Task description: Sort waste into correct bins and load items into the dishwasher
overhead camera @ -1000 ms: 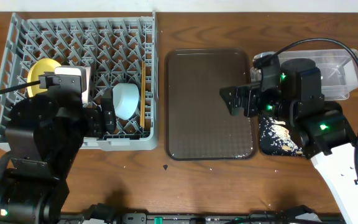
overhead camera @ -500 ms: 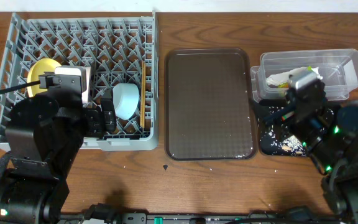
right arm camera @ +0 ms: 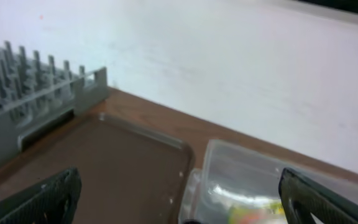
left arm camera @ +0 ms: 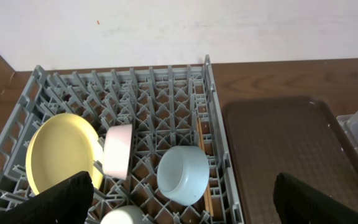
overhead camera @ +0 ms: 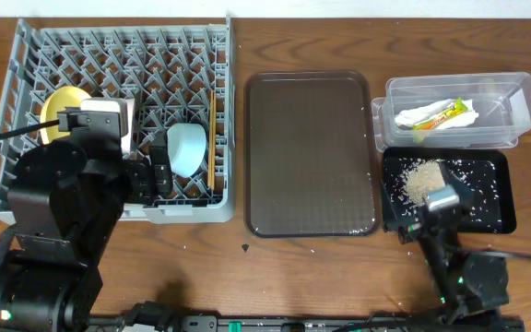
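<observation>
The grey dish rack [overhead camera: 81,55] holds the yellow plate [left arm camera: 61,149], the white bowl [left arm camera: 118,149], the light blue bowl [left arm camera: 182,174], the white cup [left arm camera: 126,216] and the chopsticks [overhead camera: 212,134]. My left gripper [left arm camera: 182,202] hangs open and empty over the rack's front part. The clear tub [overhead camera: 514,92] holds the napkin [overhead camera: 411,116] and the snack wrapper [overhead camera: 452,113]. The black tray [overhead camera: 496,207] holds rice scraps [overhead camera: 422,180]. My right gripper [right arm camera: 185,205] is open and empty, high over the black tray, facing the tub [right arm camera: 260,180].
The brown serving tray [overhead camera: 312,152] lies between the rack and the bins, with a few rice grains on its right side. The left arm [overhead camera: 63,212] covers the rack's front left corner. The right arm [overhead camera: 459,272] sits at the front right.
My right arm has pulled back from over the tub toward the table's front edge, uncovering the tub and most of the black tray. The left arm has not moved.
</observation>
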Robot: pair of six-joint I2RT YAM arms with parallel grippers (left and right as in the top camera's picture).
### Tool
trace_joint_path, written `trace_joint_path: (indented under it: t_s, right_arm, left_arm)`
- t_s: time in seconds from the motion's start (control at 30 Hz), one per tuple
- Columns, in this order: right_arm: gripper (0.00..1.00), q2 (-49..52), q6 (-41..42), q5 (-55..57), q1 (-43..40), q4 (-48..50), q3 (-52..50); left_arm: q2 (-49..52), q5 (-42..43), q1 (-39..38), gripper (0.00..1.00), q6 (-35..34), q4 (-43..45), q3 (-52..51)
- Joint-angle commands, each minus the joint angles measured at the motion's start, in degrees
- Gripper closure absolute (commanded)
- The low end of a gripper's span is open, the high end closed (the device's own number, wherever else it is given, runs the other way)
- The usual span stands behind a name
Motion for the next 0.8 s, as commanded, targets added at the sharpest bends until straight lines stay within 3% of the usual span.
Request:
trace_joint_path:
  t_s: [0.0,0.13,0.77]
  right_arm:
    - [0.01,-6.36,-0.81,3.06,-0.66,0.57,-6.49]
    - [0.01,-12.63,-0.79,3.04,-0.66,2.01,-12.28]
    - [0.01,-12.37,-0.79,3.65,-0.74,-1.57,-12.81]
  left_arm:
    - [-0.02,-0.04,-0.07,0.07,-0.52,0.02,0.22]
    - [-0.02,-0.07,-0.07,0.07,-0.52,0.02,0.22]
    - [-0.02,-0.04,-0.07,0.07,-0.52,0.02,0.22]
